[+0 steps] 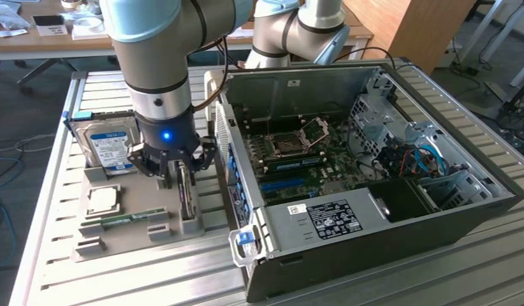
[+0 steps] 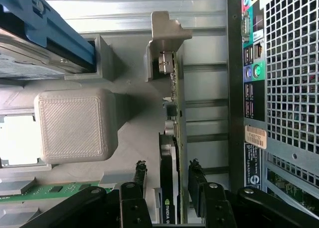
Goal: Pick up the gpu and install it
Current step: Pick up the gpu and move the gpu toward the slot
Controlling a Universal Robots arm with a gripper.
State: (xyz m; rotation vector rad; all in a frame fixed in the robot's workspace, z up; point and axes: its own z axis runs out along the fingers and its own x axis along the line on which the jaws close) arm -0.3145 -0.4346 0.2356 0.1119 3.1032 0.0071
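Jaws released: you see them spread astride the gpu (image 2: 174, 153), one on each face, neither clearly pressing it. Your slatted metal table (image 1: 117, 280) carries everything. The open computer case (image 1: 287, 89) lies on its side at the exterior view's right, motherboard (image 1: 305, 153) exposed. A grey parts holder (image 1: 152, 191) sits just beside it. Within it, note the blue-labelled hard drive (image 1: 107, 150), the gpu standing on edge in the slot nearest the case, the green memory stick (image 1: 126, 220), and the processor chip (image 1: 103, 199).
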